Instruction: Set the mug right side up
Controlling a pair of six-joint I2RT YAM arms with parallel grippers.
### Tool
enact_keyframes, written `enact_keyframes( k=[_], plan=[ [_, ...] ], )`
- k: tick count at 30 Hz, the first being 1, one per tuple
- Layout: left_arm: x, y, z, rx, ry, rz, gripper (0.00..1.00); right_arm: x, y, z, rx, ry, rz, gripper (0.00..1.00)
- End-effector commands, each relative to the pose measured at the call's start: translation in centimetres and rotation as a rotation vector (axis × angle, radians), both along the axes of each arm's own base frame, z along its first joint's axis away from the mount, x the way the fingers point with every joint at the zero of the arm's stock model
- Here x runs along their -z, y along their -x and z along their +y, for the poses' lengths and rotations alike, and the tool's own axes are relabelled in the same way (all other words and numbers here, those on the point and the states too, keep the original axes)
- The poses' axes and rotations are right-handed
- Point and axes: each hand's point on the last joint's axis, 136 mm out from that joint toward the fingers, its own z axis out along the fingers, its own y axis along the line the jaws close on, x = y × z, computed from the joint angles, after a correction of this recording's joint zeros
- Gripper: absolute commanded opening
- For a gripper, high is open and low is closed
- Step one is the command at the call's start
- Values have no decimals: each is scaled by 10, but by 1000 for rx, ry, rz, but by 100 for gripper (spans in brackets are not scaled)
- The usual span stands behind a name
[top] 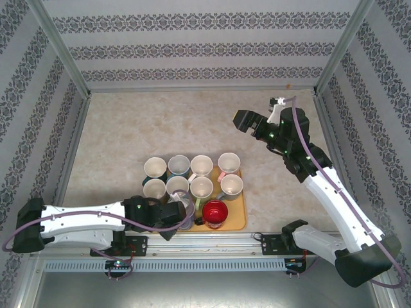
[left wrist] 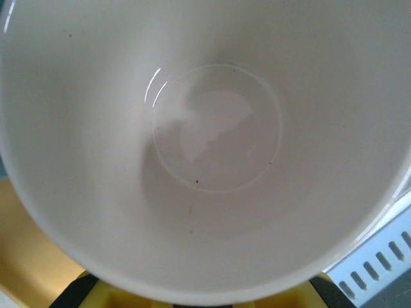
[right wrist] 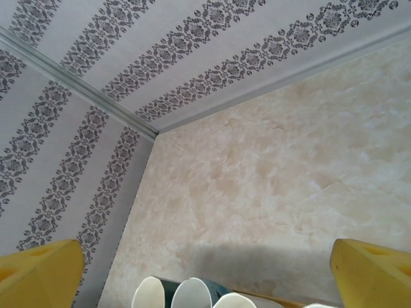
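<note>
- White mug is sitting right against the left fingers, its open mouth facing the wrist camera. Its rim is hiding the grip, so I cannot tell whether they are clamping it.
- Right fingers are hanging wide apart above the bench, well apart from the tray.
- Other mugs are standing mouth-up on the tray beyond the left fingers, with a red mug just beside them.

No readable text, brand or number on the mug, tray or walls
</note>
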Motion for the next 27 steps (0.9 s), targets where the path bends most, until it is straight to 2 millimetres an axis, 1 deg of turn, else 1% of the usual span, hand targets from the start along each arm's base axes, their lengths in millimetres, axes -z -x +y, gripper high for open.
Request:
enact_keyframes(
  k=[1, 5, 8, 12, 13, 16, 20, 24, 27],
  plan=[
    [-8, -12, -10, -2, 61, -85, 3, -1, 2, 5, -31, 7, -32, 98],
    [2, -7, -8, 7, 28, -63, 7, 4, 0, 4, -22, 24, -27, 98],
    [5, -7, -7, 8, 15, -58, 11, 6, -2, 4, -21, 25, -24, 98],
    [6, -6, -6, 14, 6, -57, 20, 7, -4, 7, -30, 20, -18, 98],
    [6, -5, -6, 15, 6, -55, 24, 8, -5, 7, -31, 21, -15, 98],
    [5, -4, -8, 21, 18, -48, 33, 10, -6, 6, -23, 26, -13, 98],
    [3, -1, -11, 25, 41, -33, 40, 9, -8, 6, -20, 27, -11, 98],
    [-5, 1, -13, 28, 75, -25, 44, 8, -10, 6, -20, 24, -12, 98],
    [-17, 4, -16, 38, 109, -19, 47, 7, -9, 7, -31, 26, -10, 98]
  ],
)
